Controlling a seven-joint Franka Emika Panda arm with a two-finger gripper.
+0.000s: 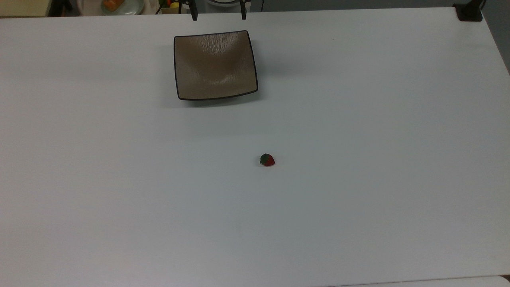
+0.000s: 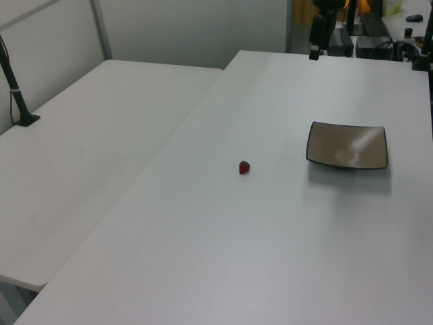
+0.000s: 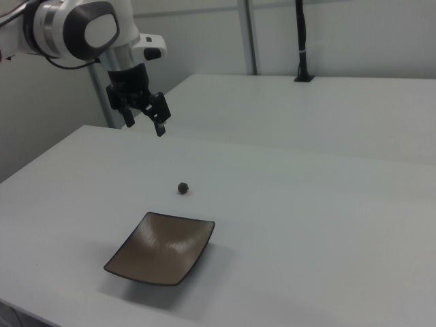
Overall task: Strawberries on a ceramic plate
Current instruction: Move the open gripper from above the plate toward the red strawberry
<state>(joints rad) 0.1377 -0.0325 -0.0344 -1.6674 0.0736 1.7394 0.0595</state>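
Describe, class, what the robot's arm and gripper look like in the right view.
The arm has glossy white rounded shells with grey joint caps and a dark cable near its shoulder. Its black gripper hangs below a white wrist block and ends in two slim black fingers.

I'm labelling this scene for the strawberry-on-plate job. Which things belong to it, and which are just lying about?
Part of the job: strawberry, lying on the white table; square ceramic plate, bare; gripper, open, raised above the table.

Just lying about: round pale plate with orange food; black clamp at the table corner.
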